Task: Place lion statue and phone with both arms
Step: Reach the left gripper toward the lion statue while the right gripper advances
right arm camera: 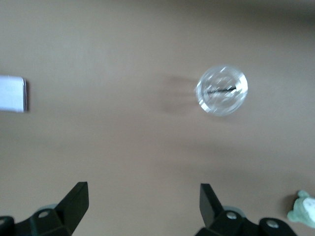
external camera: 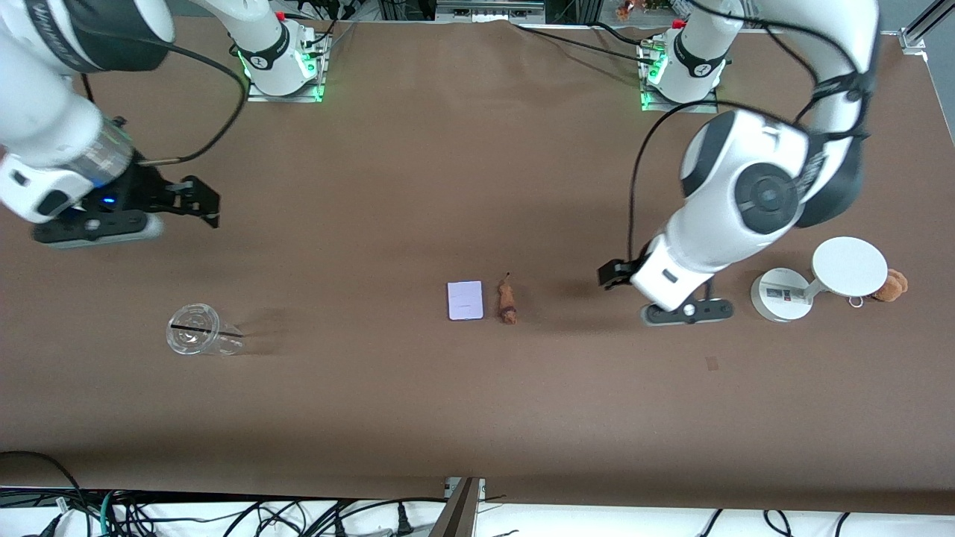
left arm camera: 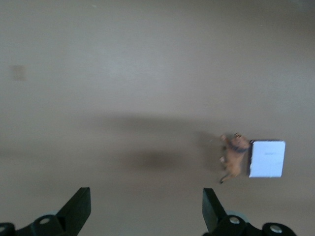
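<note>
On the brown bench (external camera: 418, 418), one phone (external camera: 465, 300) and one lion statue (external camera: 508, 301) lie just beside each other near the middle, the statue toward the left arm's end. One clear cup (external camera: 195, 330) stands toward the right arm's end; one white stand (external camera: 817, 286) and one tan plush (external camera: 891, 286) sit toward the other. Both the left pincer (left arm camera: 146, 209) and the right pincer (right arm camera: 143, 206) hang released over bare bench, holding nothing

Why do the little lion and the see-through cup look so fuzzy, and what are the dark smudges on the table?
In the left wrist view the lion statue is soft and blurry; in the right wrist view the clear cup is smeared too. The smudges are shadows on the table, seen in the front view beside the cup.
</note>
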